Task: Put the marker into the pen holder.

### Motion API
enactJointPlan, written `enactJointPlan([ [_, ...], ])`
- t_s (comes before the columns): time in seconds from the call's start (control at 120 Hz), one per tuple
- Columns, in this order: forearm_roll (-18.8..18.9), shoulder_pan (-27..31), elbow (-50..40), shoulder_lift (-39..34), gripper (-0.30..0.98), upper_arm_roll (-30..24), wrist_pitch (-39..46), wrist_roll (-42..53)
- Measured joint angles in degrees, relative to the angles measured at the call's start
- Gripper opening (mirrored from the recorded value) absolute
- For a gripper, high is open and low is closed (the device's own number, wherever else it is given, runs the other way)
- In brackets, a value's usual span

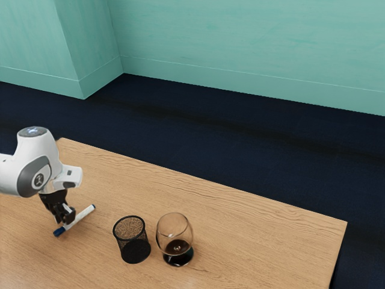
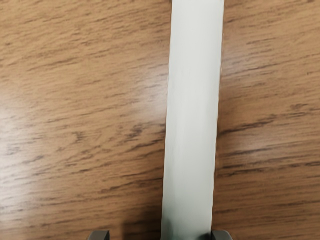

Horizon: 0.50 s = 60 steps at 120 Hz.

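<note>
"Exterior view first: where is the marker point(image 1: 80, 217) seen?"

"On the wooden surface point(image 1: 240, 211), beneath the fingers point(image 1: 70, 214). Its blue end is pointed toward the exterior view's lower left, and its white end toward the pen holder's side of the surface."

"And how are the fingers set?"

"Wide. In the wrist view, the fingers point(image 2: 99, 235) are seen on either side of the marker's white barrel. A clear gap is left on one side; on the other, the barrel is met or nearly met. It is not gripped from both sides."

"Has the pen holder point(image 1: 133, 242) been filled with it?"

"No. The marker is placed outside, near the black mesh pen holder, which is stood upright."

"What is set around them?"

"A stemmed glass point(image 1: 174, 227) with dark liquid in it is placed just beside the pen holder, on the exterior view's right. The white arm point(image 1: 29, 162) is reached in from the exterior view's left. Behind the surface, a dark floor point(image 1: 198, 138) is bordered by green walls point(image 1: 240, 42)."
</note>
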Motion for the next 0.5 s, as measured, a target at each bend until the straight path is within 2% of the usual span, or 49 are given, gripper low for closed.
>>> enactJointPlan([
  [0.267,-3.37,-0.29,-0.33,0.47,0.07,-0.08,2.81,4.55],
  [0.5,-4.95,2.07,-0.91,0.51,-0.01,-0.09,3.91,7.08],
])
